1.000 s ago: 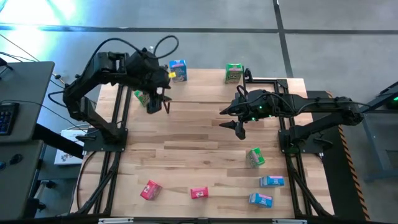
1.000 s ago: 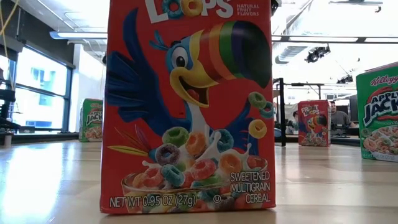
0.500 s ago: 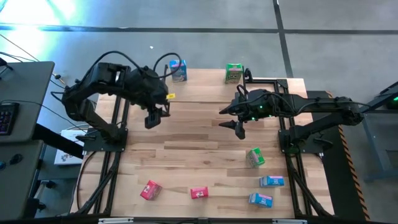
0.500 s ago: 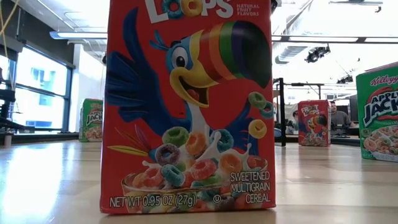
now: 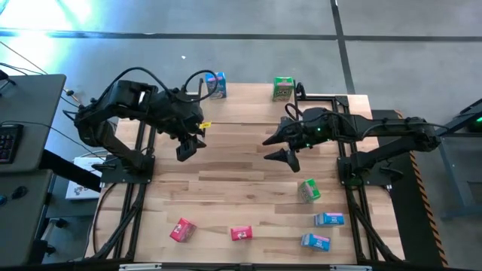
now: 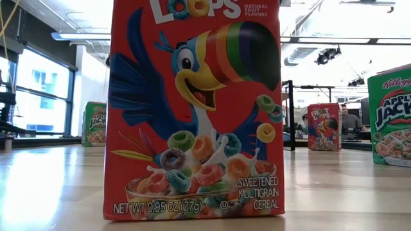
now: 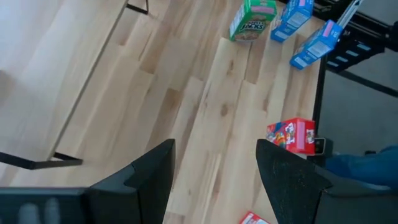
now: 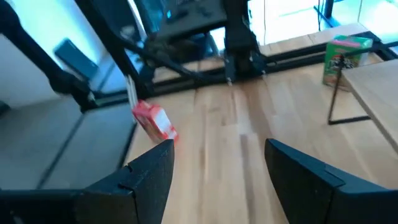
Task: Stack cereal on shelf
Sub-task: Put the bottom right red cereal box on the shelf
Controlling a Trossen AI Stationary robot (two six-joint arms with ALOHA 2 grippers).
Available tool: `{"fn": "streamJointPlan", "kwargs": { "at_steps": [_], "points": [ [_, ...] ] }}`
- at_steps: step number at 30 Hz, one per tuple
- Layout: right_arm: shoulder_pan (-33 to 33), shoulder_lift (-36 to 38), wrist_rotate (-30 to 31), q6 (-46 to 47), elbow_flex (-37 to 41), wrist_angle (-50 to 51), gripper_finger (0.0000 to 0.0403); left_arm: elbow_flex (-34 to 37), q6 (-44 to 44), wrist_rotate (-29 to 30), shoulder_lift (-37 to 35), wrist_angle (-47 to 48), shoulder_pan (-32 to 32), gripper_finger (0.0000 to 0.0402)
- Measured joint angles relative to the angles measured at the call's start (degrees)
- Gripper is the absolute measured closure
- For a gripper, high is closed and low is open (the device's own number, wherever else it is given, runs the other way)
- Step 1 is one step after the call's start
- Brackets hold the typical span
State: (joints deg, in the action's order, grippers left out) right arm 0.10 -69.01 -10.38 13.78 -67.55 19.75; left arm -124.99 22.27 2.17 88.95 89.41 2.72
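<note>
L gripper (image 5: 186, 148) moved off shelf (image 5: 248, 113) toward you, fingers apart, empty; R gripper (image 5: 280, 147) same. Green box (image 5: 307, 190) upright, clear tabletop around.

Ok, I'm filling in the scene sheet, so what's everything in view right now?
Seen from above:
blue cereal boxes: three; one at the table's far edge, two at the near right corner
green cereal boxes: two visible; one at the far edge, one on the right side
red cereal boxes: two visible, along the near edge
shelf: one, light wood on black legs, far part of the table
table: one, wooden planks
person: one, not seen from above but far in the background of the low view
left pincer: open, empty, above the table's left middle
right pincer: open, empty, above the right middle
</note>
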Motion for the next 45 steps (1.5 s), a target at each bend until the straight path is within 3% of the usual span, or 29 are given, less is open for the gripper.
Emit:
{"fn": "streamJointPlan", "kwargs": {
  "at_steps": [9,20,29,37,45],
  "points": [
    [3.8,0.0,-4.5,3.8,0.0,-8.6,0.0159,0.0,1.4,0.0,0.0,0.6,0.1,0.0186],
    [15.8,-0.9,8.8,4.4,0.0,-16.3,0.0159,0.0,-1.9,0.0,0.0,0.6,0.1,0.0186],
    [24.0,-6.3,19.5,9.9,0.0,-17.9,0.0159,0.0,-4.4,0.0,0.0,0.6,0.1,0.0186],
    [28.0,-12.5,23.5,13.2,-0.9,-17.8,0.0159,0.0,-6.4,0.0,0.0,0.6,0.1,0.0186],
    [28.9,-19.7,24.4,11.8,-7.6,-15.2,0.0159,0.0,-6.5,0.0,0.0,0.6,0.0,0.0186]
  ]
}}
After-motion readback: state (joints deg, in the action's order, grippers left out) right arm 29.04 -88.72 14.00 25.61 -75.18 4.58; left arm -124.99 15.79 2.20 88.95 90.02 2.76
